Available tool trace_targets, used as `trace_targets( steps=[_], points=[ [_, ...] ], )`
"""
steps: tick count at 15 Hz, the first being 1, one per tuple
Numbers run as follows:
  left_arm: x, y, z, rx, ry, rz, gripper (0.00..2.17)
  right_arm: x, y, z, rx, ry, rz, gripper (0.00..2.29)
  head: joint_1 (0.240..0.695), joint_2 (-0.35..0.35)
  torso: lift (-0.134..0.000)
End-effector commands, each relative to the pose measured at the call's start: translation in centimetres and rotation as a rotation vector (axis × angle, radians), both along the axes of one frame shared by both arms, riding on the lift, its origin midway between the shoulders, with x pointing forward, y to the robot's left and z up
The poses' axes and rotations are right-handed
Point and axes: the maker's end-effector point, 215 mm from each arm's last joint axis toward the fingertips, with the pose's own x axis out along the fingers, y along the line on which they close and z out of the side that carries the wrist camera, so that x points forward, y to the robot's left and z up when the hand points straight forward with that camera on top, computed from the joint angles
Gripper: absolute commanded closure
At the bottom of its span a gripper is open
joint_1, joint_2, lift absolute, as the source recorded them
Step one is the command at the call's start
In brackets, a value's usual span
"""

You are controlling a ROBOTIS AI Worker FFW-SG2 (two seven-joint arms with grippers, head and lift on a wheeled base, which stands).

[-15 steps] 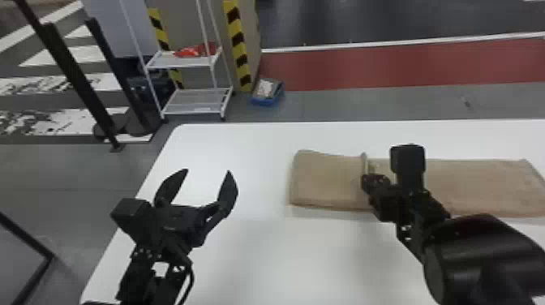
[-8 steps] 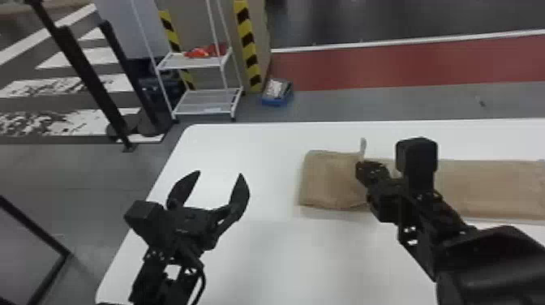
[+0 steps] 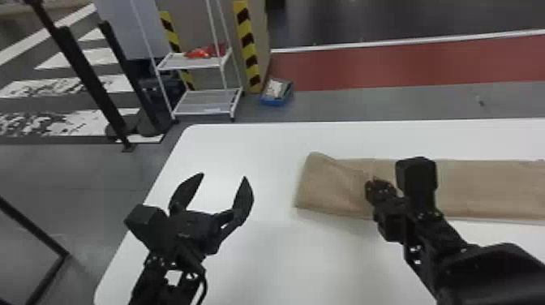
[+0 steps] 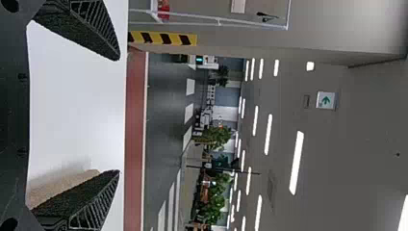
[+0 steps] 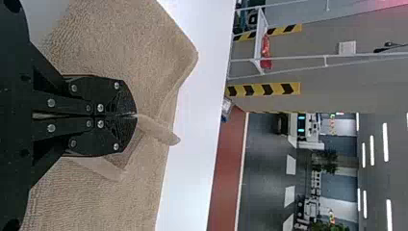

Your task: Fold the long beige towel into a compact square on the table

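Note:
The long beige towel (image 3: pixel 486 188) lies across the right half of the white table (image 3: pixel 259 251), its left end doubled over with a raised corner at the back. My right gripper (image 3: pixel 371 184) is at the edge of that folded part. In the right wrist view, my right gripper (image 5: pixel 136 115) is shut on a pinched ridge of the towel (image 5: pixel 120 48). Left of the towel, my left gripper (image 3: pixel 224 176) stands open above bare table. In the left wrist view, my left gripper (image 4: pixel 119 115) has nothing between its spread fingers, and part of the towel (image 4: pixel 57 186) appears beside one finger.
Behind the table's left back corner stands a white wire shelf (image 3: pixel 207 101) with a red item on it. A blue box (image 3: pixel 277 92) sits on the floor nearby. Bare tabletop surrounds the left gripper and extends in front of the towel.
The pinched edge, upright earlier, now lies lower, and the folded part's back left corner has lifted. Both arms and the towel appear farther right as the head view shifted.

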Motion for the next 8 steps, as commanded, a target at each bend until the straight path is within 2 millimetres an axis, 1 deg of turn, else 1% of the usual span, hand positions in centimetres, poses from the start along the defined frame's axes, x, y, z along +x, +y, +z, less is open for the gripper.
trace_targets(
  steps=[1, 3, 4, 5, 6, 7, 8],
  points=[
    [-0.3, -0.1, -0.2, 0.000, 0.006, -0.001, 0.03, -1.5, -0.2, -1.8, -0.011, 0.052, -0.002, 1.66, 0.695, 0.209, -0.123],
    [-0.4, -0.2, -0.1, -0.001, 0.005, -0.004, 0.03, -3.8, 0.4, -2.7, -0.008, 0.095, 0.008, 1.66, 0.695, 0.206, -0.123],
    [-0.6, -0.4, 0.0, -0.001, 0.004, -0.008, 0.03, -4.4, -0.1, -2.9, -0.029, 0.109, -0.007, 1.59, 0.695, 0.208, -0.123],
    [-0.7, -0.7, 0.1, -0.001, 0.002, -0.011, 0.03, -4.7, -0.2, -3.0, -0.036, 0.109, -0.014, 1.42, 0.695, 0.211, -0.123],
    [-0.8, -0.8, 0.1, -0.002, 0.002, -0.013, 0.03, -4.8, -0.6, -3.3, -0.038, 0.115, -0.022, 1.19, 0.695, 0.211, -0.123],
    [-0.9, -1.0, 0.2, -0.003, 0.001, -0.016, 0.03, -4.8, -0.9, -3.2, -0.037, 0.111, -0.030, 0.77, 0.695, 0.208, -0.123],
    [-1.0, -1.2, 0.1, -0.002, 0.005, -0.020, 0.03, -4.4, -0.9, -2.0, -0.030, 0.084, -0.034, 0.33, 0.695, 0.206, -0.123]
  ],
)
